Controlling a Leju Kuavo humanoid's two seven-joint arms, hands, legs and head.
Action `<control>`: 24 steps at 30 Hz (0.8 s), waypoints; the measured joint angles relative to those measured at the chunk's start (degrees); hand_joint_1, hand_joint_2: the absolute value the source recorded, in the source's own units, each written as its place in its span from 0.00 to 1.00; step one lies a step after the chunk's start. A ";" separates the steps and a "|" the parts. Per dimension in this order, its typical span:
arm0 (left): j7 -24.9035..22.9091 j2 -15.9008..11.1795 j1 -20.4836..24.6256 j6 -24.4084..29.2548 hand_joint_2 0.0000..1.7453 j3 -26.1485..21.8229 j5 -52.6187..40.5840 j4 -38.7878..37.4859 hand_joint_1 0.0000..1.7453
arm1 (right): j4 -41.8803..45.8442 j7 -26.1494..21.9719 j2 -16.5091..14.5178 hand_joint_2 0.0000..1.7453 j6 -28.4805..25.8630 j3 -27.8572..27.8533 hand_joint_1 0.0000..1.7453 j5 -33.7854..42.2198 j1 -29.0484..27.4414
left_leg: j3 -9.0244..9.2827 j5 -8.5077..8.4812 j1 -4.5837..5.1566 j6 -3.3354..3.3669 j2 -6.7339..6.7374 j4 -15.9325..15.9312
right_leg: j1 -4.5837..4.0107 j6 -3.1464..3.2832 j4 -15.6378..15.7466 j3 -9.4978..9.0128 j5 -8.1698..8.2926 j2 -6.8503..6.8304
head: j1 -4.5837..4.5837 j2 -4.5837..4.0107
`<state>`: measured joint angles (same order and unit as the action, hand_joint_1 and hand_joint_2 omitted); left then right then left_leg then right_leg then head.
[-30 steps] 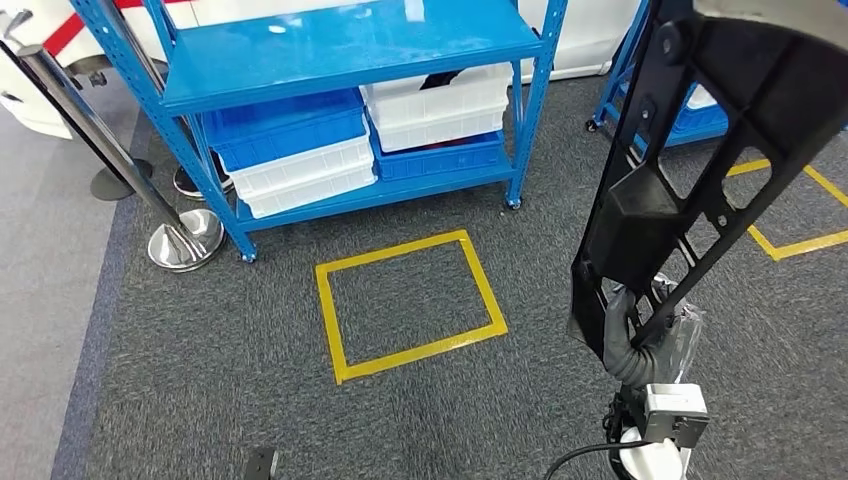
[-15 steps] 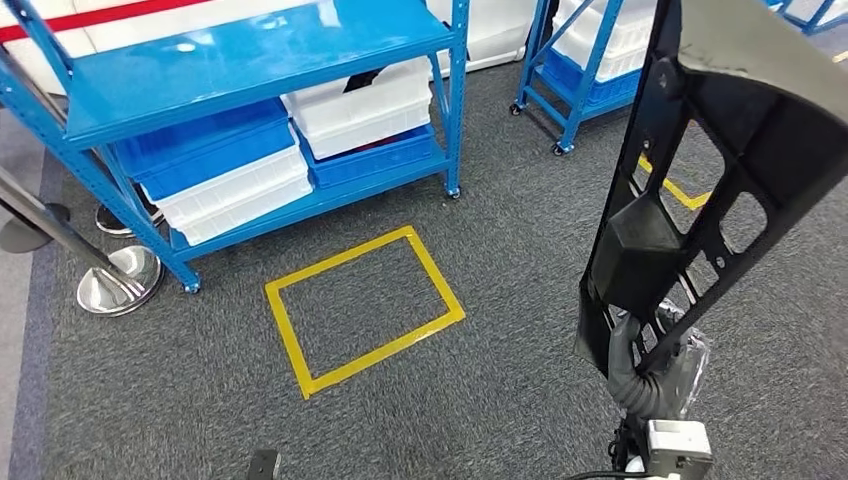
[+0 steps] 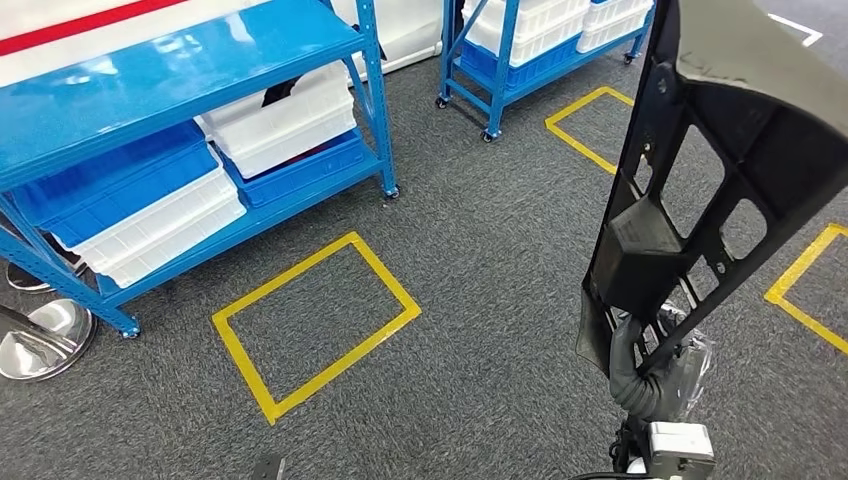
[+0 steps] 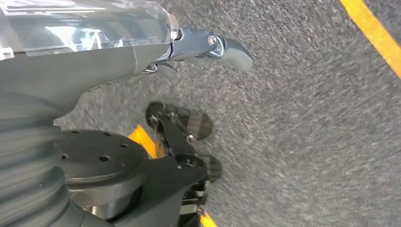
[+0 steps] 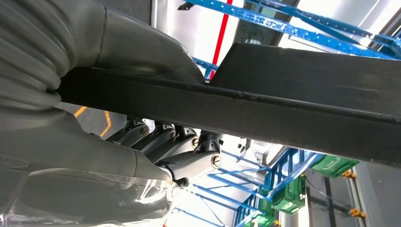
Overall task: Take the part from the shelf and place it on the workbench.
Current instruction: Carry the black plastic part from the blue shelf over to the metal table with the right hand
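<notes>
In the head view a large black frame-like part [image 3: 640, 250] stands nearly upright at the right, rising past the top edge. My right hand [image 3: 648, 372] grips its lower end, fingers wrapped around a bar. Seen from the right wrist, the part [image 5: 307, 104] is a long dark beam, with my right hand [image 5: 118, 156] clamped on it, thumb over one side and fingers [image 5: 189, 163] curled under the other. My left hand [image 4: 156, 94] hangs over grey carpet with its thumb [image 4: 222, 47] stretched out, holding nothing.
A blue shelf [image 3: 375, 110] with white and blue bins stands at the far left. A second blue rack [image 3: 500, 70] is behind it. Yellow tape marks a rectangle [image 3: 400, 295] on the carpet, with more tape [image 3: 800, 270] at the right. A steel post base [image 3: 40, 340] sits at the left edge.
The camera has turned right, so the shelf, tape rectangle and post have slid left in the picture. The black part stays in my right hand in the same pose.
</notes>
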<state>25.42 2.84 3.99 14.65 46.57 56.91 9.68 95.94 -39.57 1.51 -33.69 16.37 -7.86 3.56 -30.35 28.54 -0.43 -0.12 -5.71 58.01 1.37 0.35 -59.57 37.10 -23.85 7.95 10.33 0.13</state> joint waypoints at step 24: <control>-0.02 0.38 0.15 0.36 1.00 0.93 -0.13 0.00 0.00 | 0.16 1.55 0.00 1.00 -0.69 0.09 1.00 -1.98 0.78 | -6.20 7.68 -0.20 -1.75 6.29 15.00 | -0.29 1.21 0.45 -1.54 -1.49 -5.70 | 0.01 -0.01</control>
<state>25.40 3.22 4.14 15.02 47.50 56.78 9.68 96.10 -38.02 1.51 -34.38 16.46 -9.84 4.35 -36.55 36.21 -0.63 -1.87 0.58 73.00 1.08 1.56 -59.13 35.56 -25.35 2.25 10.34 0.12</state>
